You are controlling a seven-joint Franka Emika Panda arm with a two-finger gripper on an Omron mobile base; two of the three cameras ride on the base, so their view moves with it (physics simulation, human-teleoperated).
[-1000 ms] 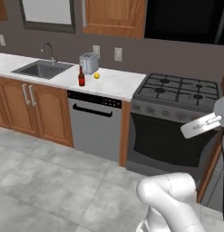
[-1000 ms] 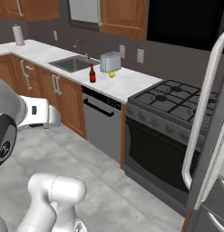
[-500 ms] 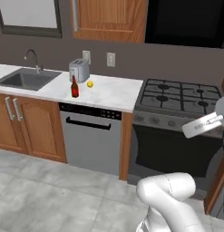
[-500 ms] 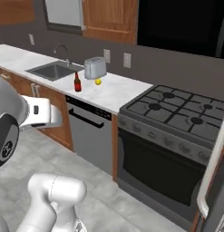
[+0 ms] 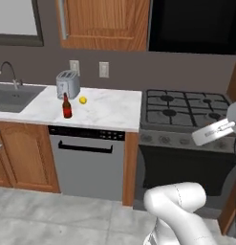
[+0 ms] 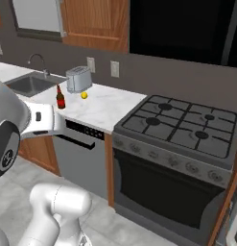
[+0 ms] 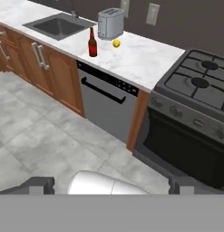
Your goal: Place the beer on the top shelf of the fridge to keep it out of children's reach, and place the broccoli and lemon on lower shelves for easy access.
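Two of the task's things stand on the white marble bench (image 5: 107, 112) between the steel sink (image 7: 56, 26) and the black gas stove (image 5: 186, 112): the slim dark brown glass beer bottle with its red label (image 5: 67, 106) and the small bright yellow oval lemon (image 5: 83, 100). Both sit just in front of the silver toaster (image 5: 68, 83), the bottle nearer the bench's front edge, the lemon close beside it but apart. I cannot make out the broccoli.

By my judgement the bottle is rigid, smooth and breakable, fairly heavy for its width and easy to topple. Its long axis is vertical, neck pointing straight up, so a level grip across the body at the label, below the neck, looks safest. The lemon seems light and firm but inclined to roll; its long axis is too small to tell.

In the hand view the claw (image 7: 112, 185) is spread wide and holds nothing, well apart from the bench.
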